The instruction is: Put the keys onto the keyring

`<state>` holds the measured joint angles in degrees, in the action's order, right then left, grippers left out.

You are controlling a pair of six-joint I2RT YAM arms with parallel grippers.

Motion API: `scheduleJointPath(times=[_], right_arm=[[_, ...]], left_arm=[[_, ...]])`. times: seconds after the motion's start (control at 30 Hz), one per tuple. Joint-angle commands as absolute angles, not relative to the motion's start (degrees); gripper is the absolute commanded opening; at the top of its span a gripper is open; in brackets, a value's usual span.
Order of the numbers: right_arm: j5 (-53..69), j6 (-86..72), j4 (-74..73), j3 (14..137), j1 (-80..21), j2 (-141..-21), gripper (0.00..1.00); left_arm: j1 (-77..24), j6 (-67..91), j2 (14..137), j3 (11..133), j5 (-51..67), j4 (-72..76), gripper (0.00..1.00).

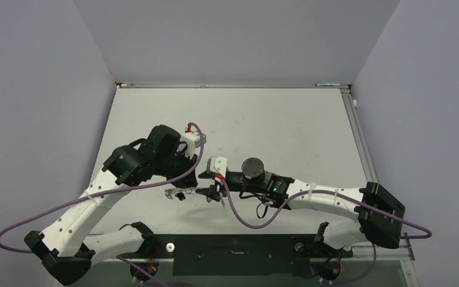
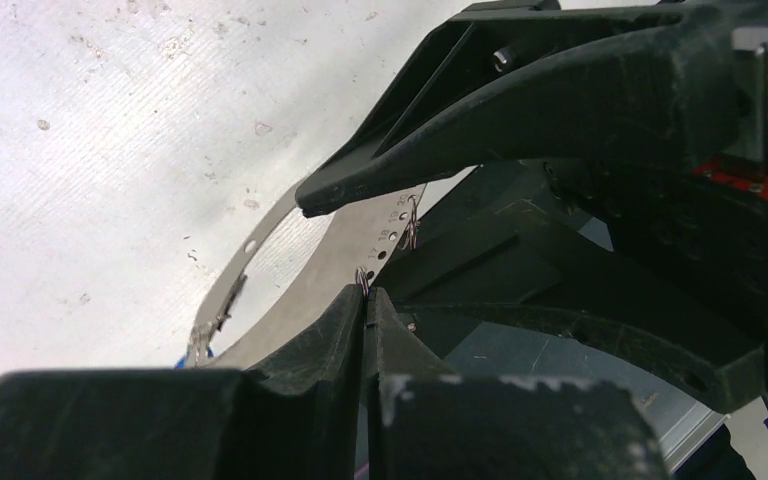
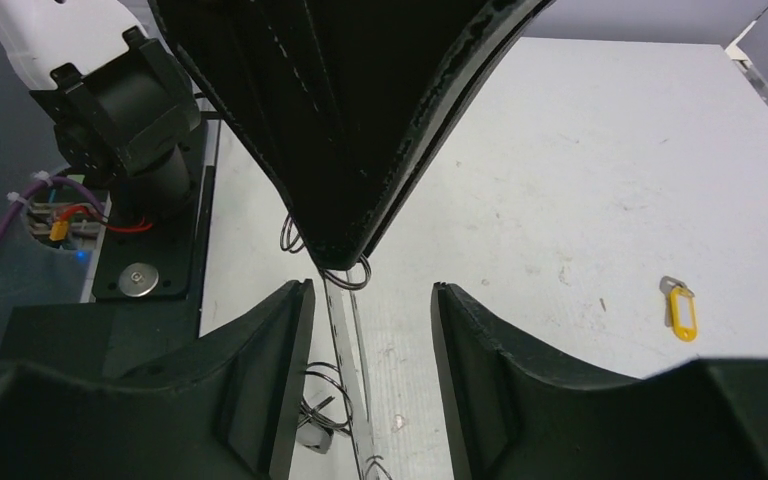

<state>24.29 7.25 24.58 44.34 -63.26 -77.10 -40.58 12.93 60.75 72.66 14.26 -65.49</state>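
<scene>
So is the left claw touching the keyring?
Touching. In the left wrist view the left gripper is shut, pinching the silvery keyring right between its fingertips.

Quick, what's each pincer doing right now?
Left pincer: closed, pinching the thin silvery metal keyring band.
Right pincer: open, its fingers on either side of that band, not gripping it.

Left arm (image 1: 83, 209) extended from the near-left edge of the counter (image 1: 287, 131), left claw (image 2: 367, 297) pressed fully closed near counter centre, right arm (image 1: 329, 200) extended low from the near-right edge, right claw (image 3: 372, 300) fingers parted, straddling the left claw tip.
</scene>
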Motion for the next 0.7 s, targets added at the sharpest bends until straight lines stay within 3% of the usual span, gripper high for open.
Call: scheduleJointPath(times=[0.0,0.67], right_arm=[[29.9,6.0,29.4,45.1,-62.1,-77.8,0.45],[36.1,3.1,32.8,45.8,-60.3,-80.5,0.31]], left_arm=[[-40.9,12.8,59.4,75.0,16.4,-63.9,0.0],[-40.9,13.1,59.1,74.7,18.1,-62.9,0.0]])
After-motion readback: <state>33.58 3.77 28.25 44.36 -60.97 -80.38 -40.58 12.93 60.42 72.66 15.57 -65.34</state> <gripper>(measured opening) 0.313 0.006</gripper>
